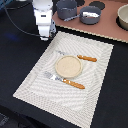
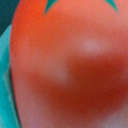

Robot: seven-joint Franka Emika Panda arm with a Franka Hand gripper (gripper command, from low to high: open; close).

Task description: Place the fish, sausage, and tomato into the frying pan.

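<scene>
The tomato [image 2: 70, 70] fills the wrist view as a blurred, glossy red ball with green leaf tips at one edge, very close to the camera. In the exterior view it is hidden under my gripper [image 1: 45, 36], which hangs low over the far left corner of the placemat [image 1: 95, 75]. The fingers show in neither view, so I cannot tell whether they hold the tomato. The blue-grey frying pan [image 1: 90, 15] stands on the brown board at the back, its thin grey handle [image 1: 70, 18] pointing to the exterior view's left. The fish lies in the pan; the sausage is out of view.
A taller dark grey pot [image 1: 66, 8] stands left of the pan, a beige bowl [image 1: 123, 17] at the far right. A round tan plate [image 1: 67, 66] lies on the placemat between an orange-handled knife [image 1: 86, 58] and fork [image 1: 66, 80].
</scene>
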